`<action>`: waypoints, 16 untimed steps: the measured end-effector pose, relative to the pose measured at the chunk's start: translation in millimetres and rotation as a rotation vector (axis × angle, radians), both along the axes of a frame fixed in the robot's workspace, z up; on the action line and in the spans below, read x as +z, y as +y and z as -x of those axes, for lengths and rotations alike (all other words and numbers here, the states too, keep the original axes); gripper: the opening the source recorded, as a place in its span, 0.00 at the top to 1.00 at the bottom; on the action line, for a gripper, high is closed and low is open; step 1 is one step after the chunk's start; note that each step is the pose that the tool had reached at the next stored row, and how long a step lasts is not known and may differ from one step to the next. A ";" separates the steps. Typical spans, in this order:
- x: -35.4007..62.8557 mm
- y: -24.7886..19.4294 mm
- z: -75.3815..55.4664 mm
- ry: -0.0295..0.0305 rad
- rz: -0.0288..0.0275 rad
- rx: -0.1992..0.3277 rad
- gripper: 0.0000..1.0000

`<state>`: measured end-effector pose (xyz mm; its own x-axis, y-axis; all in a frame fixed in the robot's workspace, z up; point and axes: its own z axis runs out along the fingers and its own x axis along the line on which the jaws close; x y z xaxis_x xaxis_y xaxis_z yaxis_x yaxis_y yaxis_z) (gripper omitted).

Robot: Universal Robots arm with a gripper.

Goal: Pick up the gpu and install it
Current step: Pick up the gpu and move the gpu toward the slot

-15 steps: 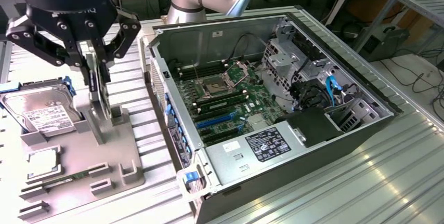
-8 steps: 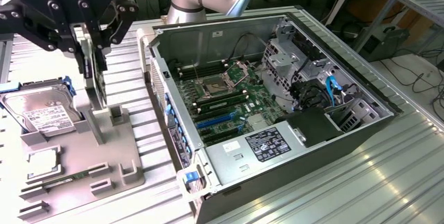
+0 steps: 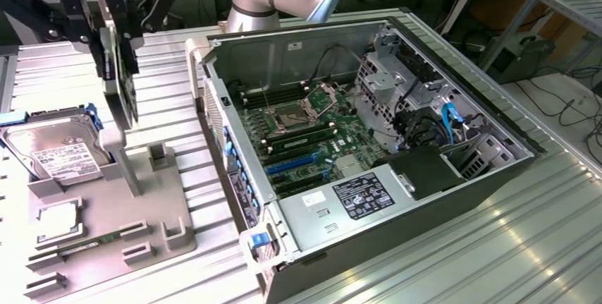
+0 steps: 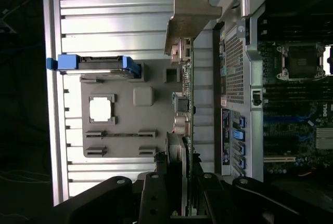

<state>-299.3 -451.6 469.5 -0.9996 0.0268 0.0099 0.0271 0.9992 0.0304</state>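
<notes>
The black gripper is clenched on the gpu, with a finger pressed on each flat side of the card. The gpu is thin, flat and dark. It hangs on its edge in the air at the exterior view's upper left, above the far end of the gray tray and beside the open computer case. It looks lifted clear of the tray, though the low end of the card is hard to make out. In the wrist view the gpu is seen edge-on as a skinny green strip, and its bent, shiny silver bracket sits at the end far from the black fingers. The tray is dull gray with small blocky holders. In it rest a boxy silver hard drive with a white label and blue side rails, a square flat processor chip, and a long, narrow green memory stick. The case is a dark metal box lying on its side with no cover. Inside is a green motherboard with long blue slots, and a gray boxy power supply with a label. Everything sits on a shiny metal table with long ribs.
</notes>
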 end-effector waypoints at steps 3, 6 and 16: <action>12.1 0.0 0.0 -0.0001 0.0000 0.000 0.73; 22.7 0.0 -0.1 0.0001 0.0001 0.000 0.73; 51.2 0.0 -0.1 0.0002 0.0001 0.000 0.73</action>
<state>-299.2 -451.5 520.8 -0.9996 0.0267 0.0101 0.0270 0.9992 0.0302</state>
